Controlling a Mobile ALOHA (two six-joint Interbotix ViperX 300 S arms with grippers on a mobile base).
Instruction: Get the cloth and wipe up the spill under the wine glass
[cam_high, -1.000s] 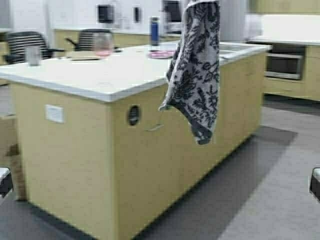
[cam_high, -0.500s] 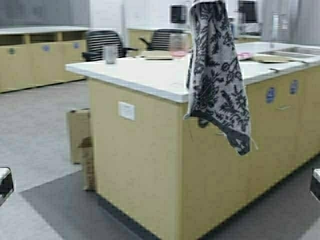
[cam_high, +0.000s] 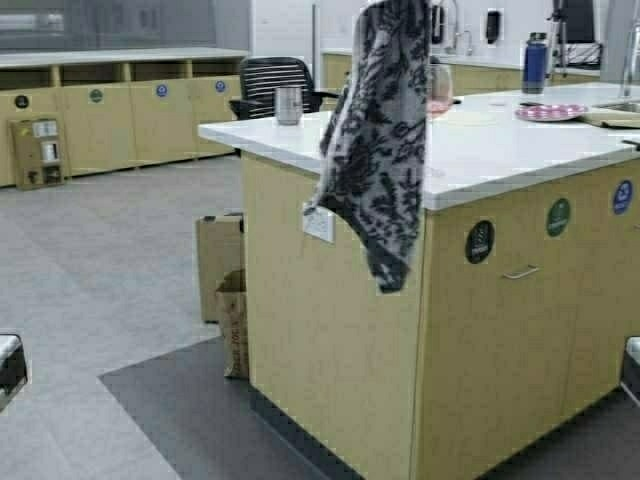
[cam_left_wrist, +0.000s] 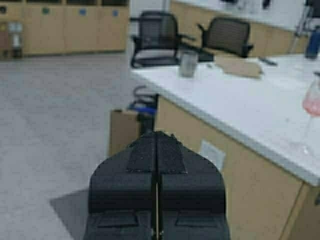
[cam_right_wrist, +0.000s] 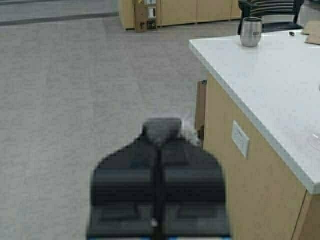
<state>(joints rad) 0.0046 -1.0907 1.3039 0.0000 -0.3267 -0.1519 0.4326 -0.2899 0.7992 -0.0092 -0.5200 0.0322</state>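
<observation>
The right gripper is clamped on the cloth, which hangs limp below it; the left gripper is closed, empty; the carry step is underway; the glass stands ahead on the counter; next, reach it.

Floral cloth hangs limp; wine glass stands upright

A kitchen island with a white top and tan sides is the landmark. A steel mug stands near its far left corner; a blue bottle and a pink plate sit toward its far right side. Cardboard boxes rest on the floor against its left side. A black mesh chair stands behind it.
</observation>
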